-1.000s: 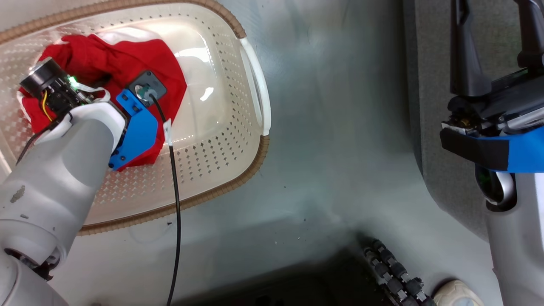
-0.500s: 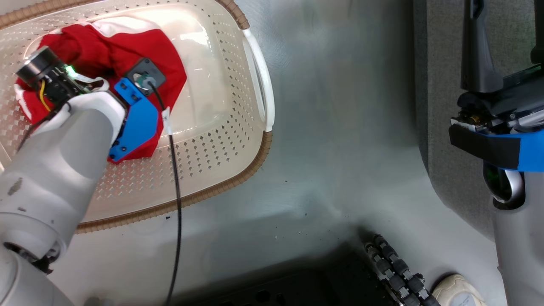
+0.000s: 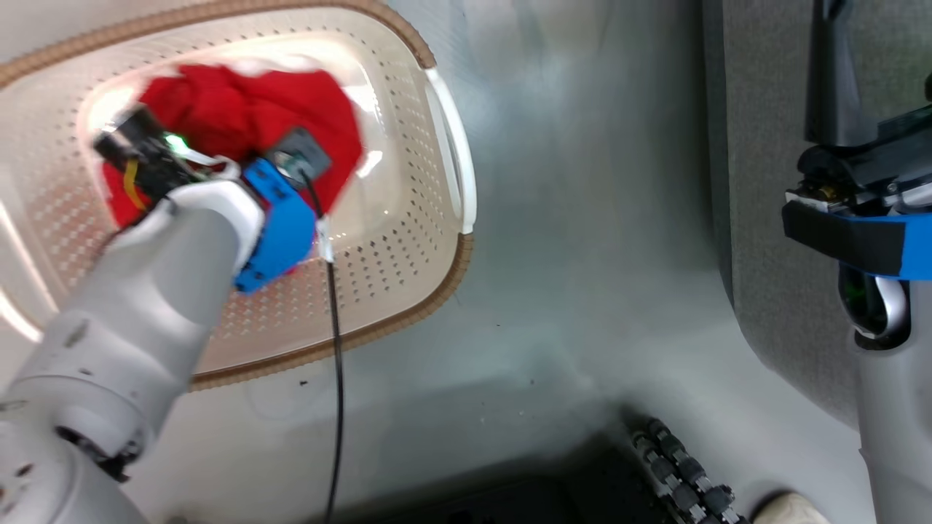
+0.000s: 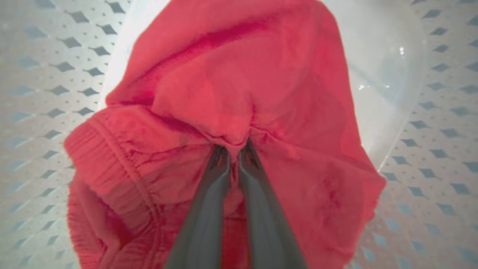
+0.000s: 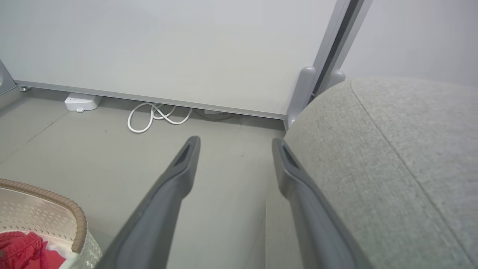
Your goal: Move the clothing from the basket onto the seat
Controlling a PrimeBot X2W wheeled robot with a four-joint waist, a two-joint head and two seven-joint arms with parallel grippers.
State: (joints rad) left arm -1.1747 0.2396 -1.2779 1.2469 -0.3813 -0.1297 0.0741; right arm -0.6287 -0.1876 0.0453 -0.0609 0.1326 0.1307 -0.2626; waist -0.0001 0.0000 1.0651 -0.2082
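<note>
The red clothing (image 3: 247, 116) lies bunched inside the cream perforated basket (image 3: 408, 240) at the upper left of the head view. In the left wrist view my left gripper (image 4: 233, 149) is shut on a pinched fold of the plain red clothing (image 4: 231, 82), its two dark fingers nearly touching. My right gripper (image 5: 235, 144) hangs open and empty beside the edge of the grey seat (image 5: 392, 149), above the floor. The seat (image 3: 772, 145) runs down the right side of the head view. A corner of the basket (image 5: 56, 209) with red cloth shows in the right wrist view.
Grey floor (image 3: 582, 218) lies between the basket and the seat. A black cable (image 3: 336, 364) trails from my left wrist over the basket rim. A white cord (image 5: 157, 116) and a small white box (image 5: 82, 101) lie by the wall. My wheeled base (image 3: 677, 466) is at the bottom.
My left gripper has closed on the red cloth, which now bunches up around the fingers. The head view has shifted slightly. The right gripper stays open.
</note>
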